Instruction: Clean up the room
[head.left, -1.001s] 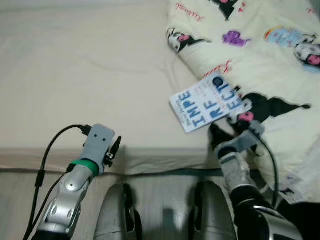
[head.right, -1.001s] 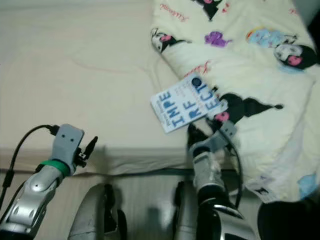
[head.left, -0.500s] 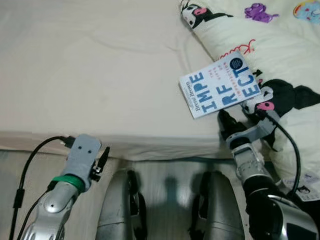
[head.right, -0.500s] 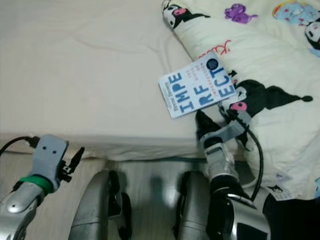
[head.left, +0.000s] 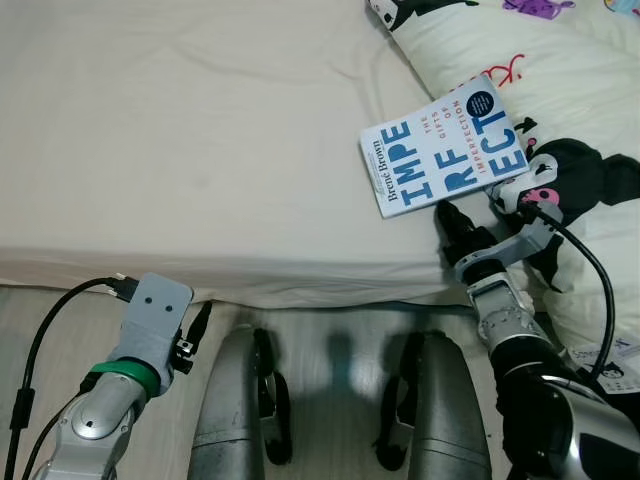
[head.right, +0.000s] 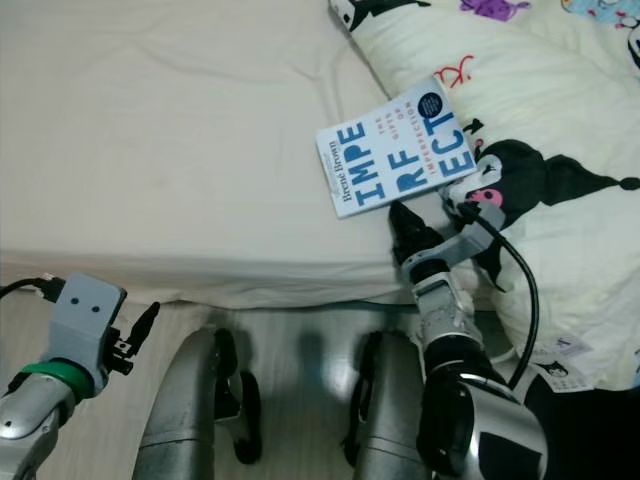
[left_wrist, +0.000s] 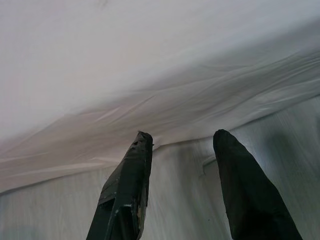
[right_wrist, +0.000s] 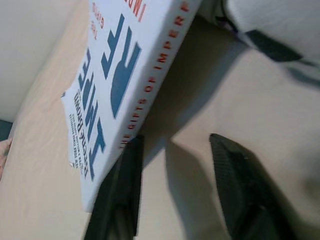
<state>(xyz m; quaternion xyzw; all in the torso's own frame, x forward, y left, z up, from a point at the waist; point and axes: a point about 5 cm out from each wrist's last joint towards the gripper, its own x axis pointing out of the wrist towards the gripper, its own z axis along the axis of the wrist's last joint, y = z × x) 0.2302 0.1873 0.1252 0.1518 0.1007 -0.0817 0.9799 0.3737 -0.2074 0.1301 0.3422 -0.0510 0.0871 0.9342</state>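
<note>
The left gripper (left_wrist: 180, 150) is hanging low by the bed's (head.left: 200, 150) near edge, its fingers spread with nothing between them. The right arm is reaching up over that edge, its gripper (right_wrist: 175, 150) pointing at the book (head.left: 443, 142), fingers apart, one lying along the book's near edge and nothing pinched. The book is lying face up near the bed's edge, white with big blue letters and a dark round badge, its far side resting on the cartoon-printed blanket (head.left: 560, 60).
</note>
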